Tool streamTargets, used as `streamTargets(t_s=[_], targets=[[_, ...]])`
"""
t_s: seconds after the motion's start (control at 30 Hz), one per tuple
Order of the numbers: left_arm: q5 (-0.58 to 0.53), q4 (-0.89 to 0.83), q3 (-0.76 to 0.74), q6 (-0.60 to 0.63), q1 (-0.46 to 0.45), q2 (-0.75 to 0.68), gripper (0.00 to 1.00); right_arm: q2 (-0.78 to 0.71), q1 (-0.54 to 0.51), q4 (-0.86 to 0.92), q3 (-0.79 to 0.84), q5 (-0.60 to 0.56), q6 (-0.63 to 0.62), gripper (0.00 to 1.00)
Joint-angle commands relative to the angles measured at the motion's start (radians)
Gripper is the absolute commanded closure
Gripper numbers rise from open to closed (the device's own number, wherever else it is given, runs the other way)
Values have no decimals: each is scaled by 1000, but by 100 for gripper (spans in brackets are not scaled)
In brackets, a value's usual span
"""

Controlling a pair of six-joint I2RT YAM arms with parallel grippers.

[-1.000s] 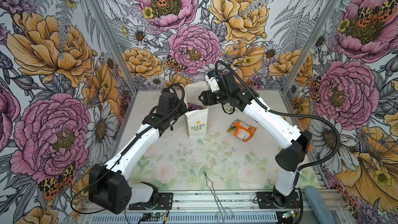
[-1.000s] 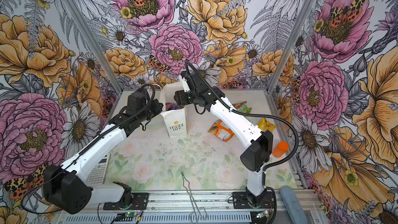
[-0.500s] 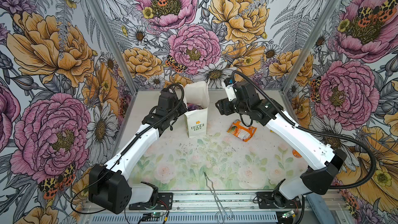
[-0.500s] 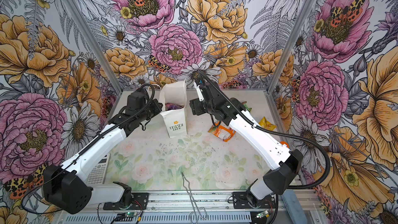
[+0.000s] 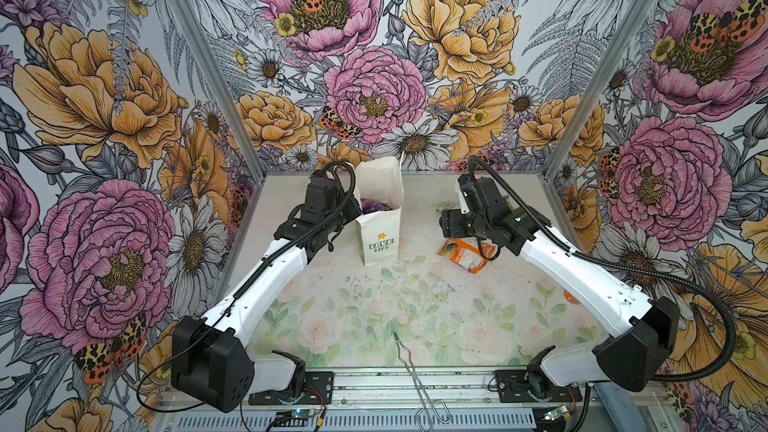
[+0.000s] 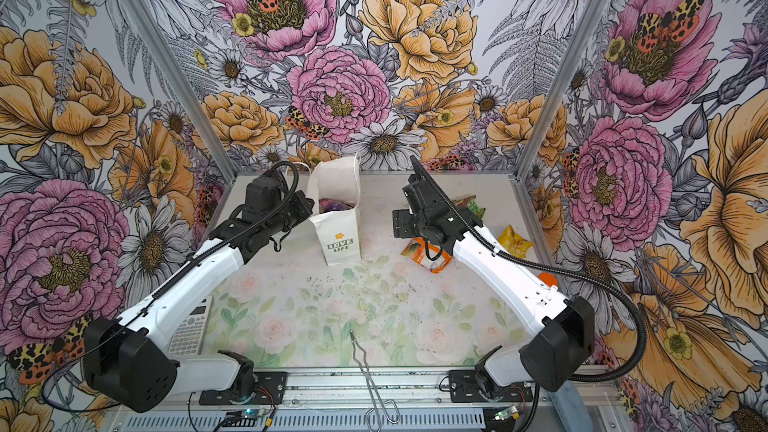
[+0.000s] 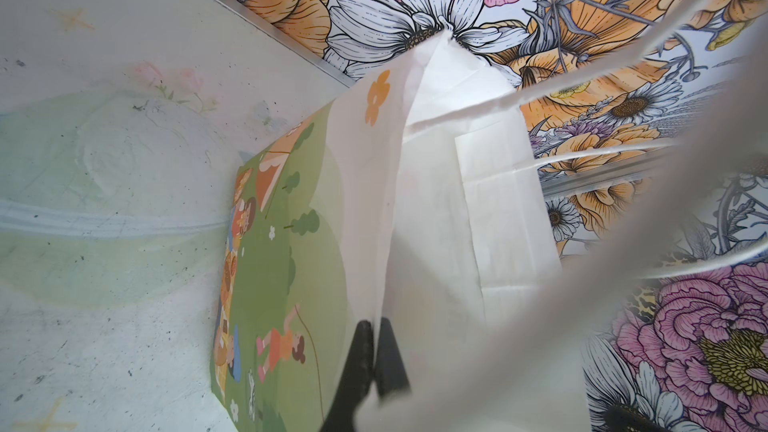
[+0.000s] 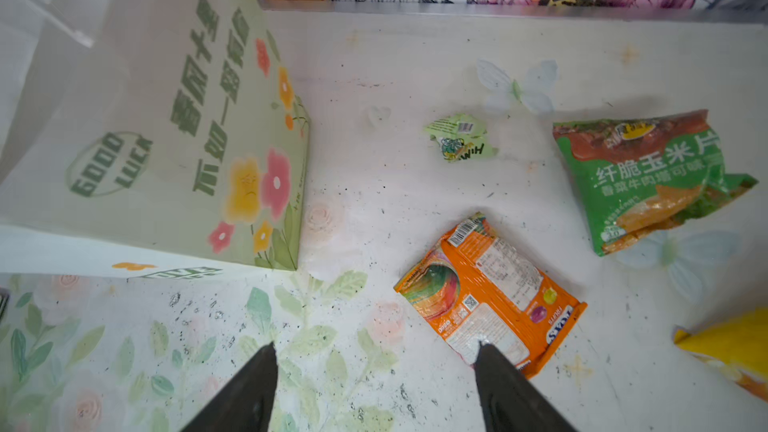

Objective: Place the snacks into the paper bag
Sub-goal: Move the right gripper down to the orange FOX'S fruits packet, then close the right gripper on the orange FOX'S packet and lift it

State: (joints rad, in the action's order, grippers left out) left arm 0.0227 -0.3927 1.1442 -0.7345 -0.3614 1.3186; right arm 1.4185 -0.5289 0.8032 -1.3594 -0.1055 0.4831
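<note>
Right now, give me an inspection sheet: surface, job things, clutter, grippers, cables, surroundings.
Surface: floral table mat, dark specks.
Job's things: paper bag upright, open, purple packet inside; orange packet, green corn-chip packet, tiny green packet, yellow packet outside.
Clutter: calculator, metal tongs, orange bottle.
Grippers: left gripper shut on paper bag's edge; right gripper open, empty.
Cables: black conduits along both arms.
Surroundings: floral wallpaper walls.
</note>
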Motion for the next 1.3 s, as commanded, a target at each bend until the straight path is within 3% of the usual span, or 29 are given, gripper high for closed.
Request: streamTargets(t_s=[0.0, 0.37, 0.83, 1.27], targets=[[25, 10, 18, -6, 9, 10, 100, -9, 59, -7, 38, 58, 123, 21], [20, 5, 14, -3, 10, 2, 100, 92, 160, -7, 118, 97, 228, 1], [22, 4, 12, -4, 10, 1, 100, 231, 218, 13, 154, 112, 380, 0], [26, 3, 15, -3, 12, 7, 100, 355, 232, 17, 146, 94, 353, 0]])
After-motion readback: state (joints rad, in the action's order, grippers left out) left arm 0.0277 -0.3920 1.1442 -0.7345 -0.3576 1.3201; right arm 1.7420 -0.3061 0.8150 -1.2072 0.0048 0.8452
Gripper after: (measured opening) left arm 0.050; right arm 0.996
